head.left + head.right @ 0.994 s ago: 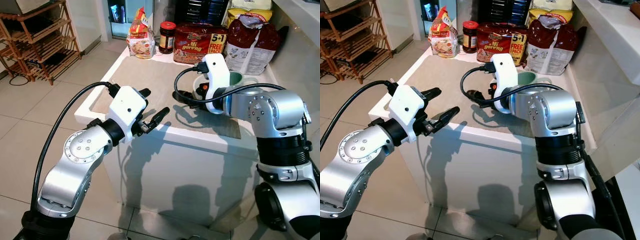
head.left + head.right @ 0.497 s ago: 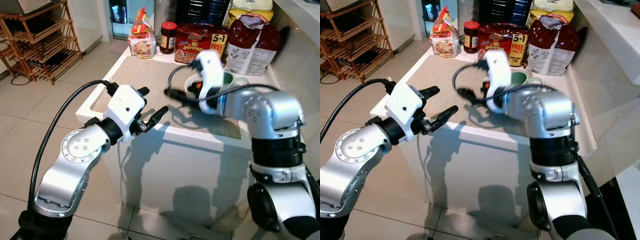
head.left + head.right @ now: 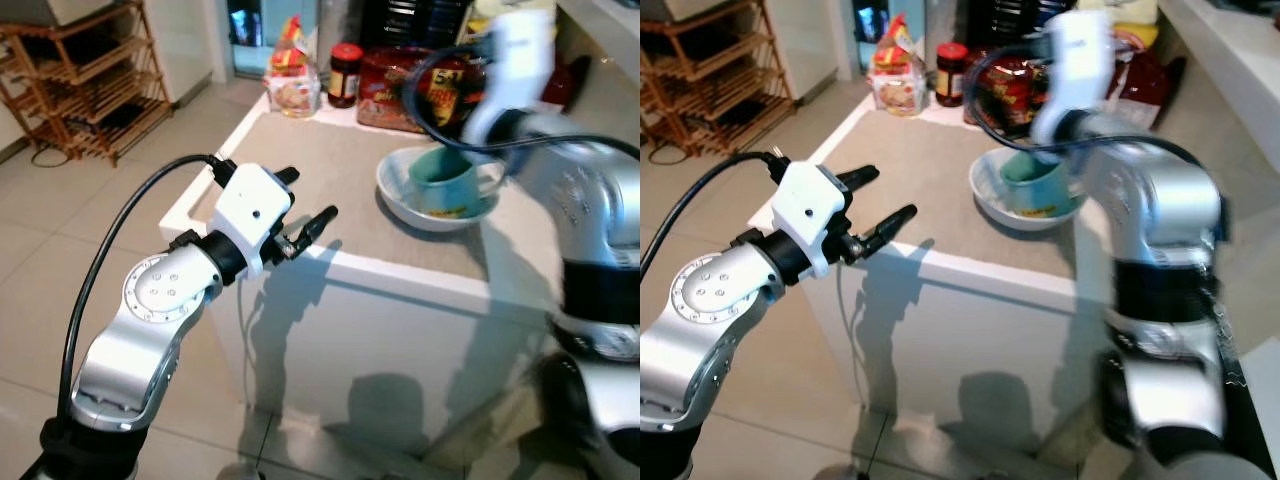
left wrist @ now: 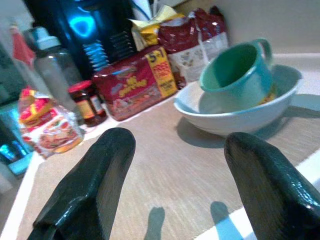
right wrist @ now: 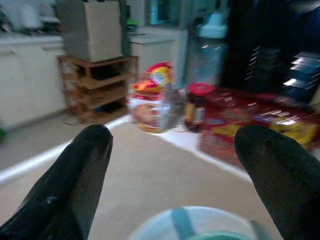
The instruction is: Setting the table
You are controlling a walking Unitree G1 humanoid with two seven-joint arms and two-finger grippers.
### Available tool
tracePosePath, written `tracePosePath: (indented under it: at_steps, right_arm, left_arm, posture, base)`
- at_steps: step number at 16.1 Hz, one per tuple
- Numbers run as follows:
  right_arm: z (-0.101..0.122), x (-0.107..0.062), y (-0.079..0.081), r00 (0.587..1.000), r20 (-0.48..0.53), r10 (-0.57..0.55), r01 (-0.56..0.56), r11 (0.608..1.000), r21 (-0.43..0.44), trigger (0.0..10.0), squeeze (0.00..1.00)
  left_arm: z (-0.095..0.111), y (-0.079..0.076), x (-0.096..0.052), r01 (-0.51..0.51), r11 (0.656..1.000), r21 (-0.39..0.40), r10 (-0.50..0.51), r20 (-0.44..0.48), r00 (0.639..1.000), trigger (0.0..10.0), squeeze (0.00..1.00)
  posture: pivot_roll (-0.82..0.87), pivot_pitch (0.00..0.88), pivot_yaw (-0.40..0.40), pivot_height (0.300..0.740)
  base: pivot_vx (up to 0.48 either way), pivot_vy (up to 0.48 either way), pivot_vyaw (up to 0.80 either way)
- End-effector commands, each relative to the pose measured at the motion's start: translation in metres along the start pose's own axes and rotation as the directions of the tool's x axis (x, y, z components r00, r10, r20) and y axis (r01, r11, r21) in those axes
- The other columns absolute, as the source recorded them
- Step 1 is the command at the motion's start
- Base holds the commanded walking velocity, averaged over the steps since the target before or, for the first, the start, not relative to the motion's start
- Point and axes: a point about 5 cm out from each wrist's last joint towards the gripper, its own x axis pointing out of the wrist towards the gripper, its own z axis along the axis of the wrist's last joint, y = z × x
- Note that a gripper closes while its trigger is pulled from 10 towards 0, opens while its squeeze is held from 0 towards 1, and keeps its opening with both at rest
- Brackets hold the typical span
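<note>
One green mug (image 3: 443, 180) sits tilted inside one white bowl (image 3: 400, 195) on the bench (image 3: 330, 165), and the pair lies directly below my right gripper (image 5: 172, 165), whose fingers (image 5: 75, 175) are spread wide and hold nothing. My right arm is blurred above the bowl, so it is clearly the nearer one. My left gripper (image 3: 305, 205) hovers at the bench's near edge, fingers (image 4: 95, 170) also wide apart and empty, with the bowl well apart from it, ahead and to its right. The mug's long axis leans, mouth tipped toward my left side, handle on the far side; I judge any grasp would have to come from above, closing across the rim or the bowl's wall. Along the back of the bench I count one red-lidded jar (image 3: 346, 73), one red noodle multipack (image 4: 135, 87), one small snack bag (image 3: 291, 82) and two larger bags (image 4: 197, 42) stacked at the far right, plus a clear bottle (image 4: 52, 70) in the left wrist view.
</note>
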Motion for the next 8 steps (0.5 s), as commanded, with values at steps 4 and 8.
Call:
tracePosePath:
  at_steps: [4,8]
  right_arm:
    - [-0.017,-0.022,-0.018,0.995,0.060,-0.075,0.075,0.997,0.008,10.0,0.00]
    - [-0.032,-0.035,-0.031,0.987,0.117,-0.112,0.104,0.992,0.074,10.0,0.00]
  left_arm:
    - [0.004,-0.004,0.006,-0.003,1.000,-0.002,0.003,0.025,1.000,10.0,0.00]
    - [0.007,-0.006,0.016,0.002,1.000,-0.022,-0.001,0.048,0.999,10.0,0.00]
  posture:
    - [0.06,0.000,-0.033,0.740]
    - [0.06,0.001,-0.035,0.740]
  base:
    - [0.000,0.000,0.00]
    - [0.000,0.000,0.00]
